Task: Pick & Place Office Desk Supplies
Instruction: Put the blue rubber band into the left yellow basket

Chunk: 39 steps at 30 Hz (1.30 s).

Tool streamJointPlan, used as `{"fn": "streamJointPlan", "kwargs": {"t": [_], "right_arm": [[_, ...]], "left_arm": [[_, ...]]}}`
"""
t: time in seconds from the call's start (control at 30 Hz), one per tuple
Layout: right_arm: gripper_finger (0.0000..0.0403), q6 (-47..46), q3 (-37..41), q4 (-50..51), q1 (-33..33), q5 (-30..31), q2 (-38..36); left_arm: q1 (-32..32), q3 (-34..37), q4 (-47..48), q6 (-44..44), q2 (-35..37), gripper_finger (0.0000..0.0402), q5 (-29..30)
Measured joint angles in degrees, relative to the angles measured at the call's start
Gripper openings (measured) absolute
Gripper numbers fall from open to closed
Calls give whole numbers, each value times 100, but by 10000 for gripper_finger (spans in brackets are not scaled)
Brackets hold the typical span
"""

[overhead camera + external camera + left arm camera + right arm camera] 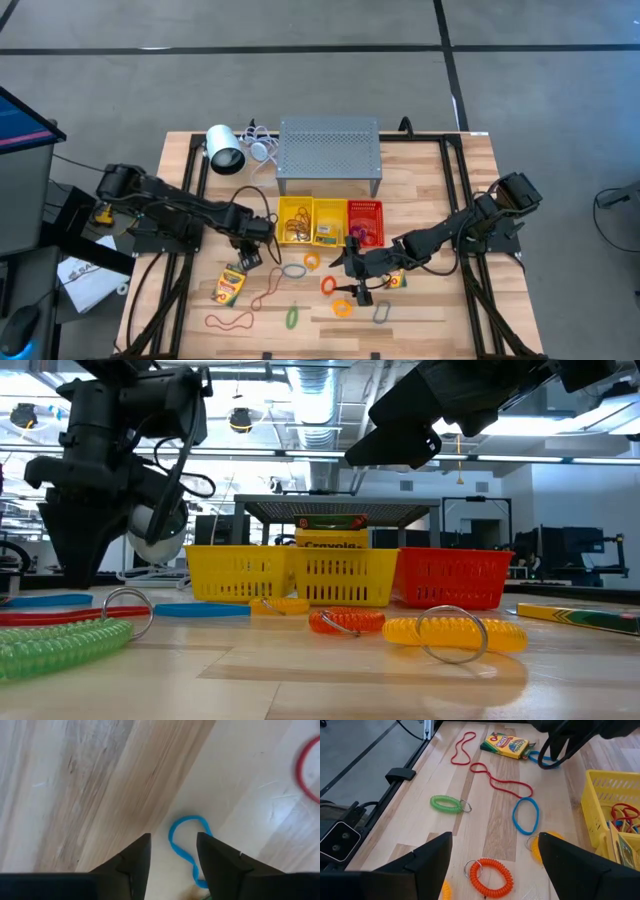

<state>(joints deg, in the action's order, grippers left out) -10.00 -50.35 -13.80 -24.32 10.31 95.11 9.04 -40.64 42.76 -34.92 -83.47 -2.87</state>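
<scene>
High view, from the near edge of the table outward: one red rubber band lies closest at the left, stretched sideways along the edge. Beside it are one green coil ring, its long axis running near to far, and one blue rubber band. Three coil rings in orange to yellow follow: one, a second and a third. A second red band snakes diagonally mid-table. Two more blue bands show. One lies as an oval. The other blue band sits on the wood between the spread fingers of the left gripper, and I cannot tell if they touch it. I count three crayon boxes. One crayon box lies flat left of centre, its long axis slanting from near-left to far-right. A second box lies flat on the right. A third box stands upright in the middle basket. The right gripper hovers over the rings with its fingers wide apart and nothing between them. Farther back stand three baskets in a row, two yellow baskets and one red basket. Behind them are the grey perforated stand and the white lamp.
</scene>
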Motion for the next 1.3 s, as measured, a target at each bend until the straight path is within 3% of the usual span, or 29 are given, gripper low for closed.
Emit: {"fn": "streamJointPlan", "kwargs": {"t": [0.5,0.67,0.93,1.3], "right_arm": [[291,2,0,4,-1,0,0],[291,2,0,4,-1,-1,0],[291,2,0,4,-1,0,0],[291,2,0,4,-1,-1,0]], "left_arm": [[2,0,-65,59,-303,137,2],[2,0,-61,60,-303,102,2],[0,0,-58,298,-303,12,-257],[-2,0,-53,465,-299,2,-825]]}}
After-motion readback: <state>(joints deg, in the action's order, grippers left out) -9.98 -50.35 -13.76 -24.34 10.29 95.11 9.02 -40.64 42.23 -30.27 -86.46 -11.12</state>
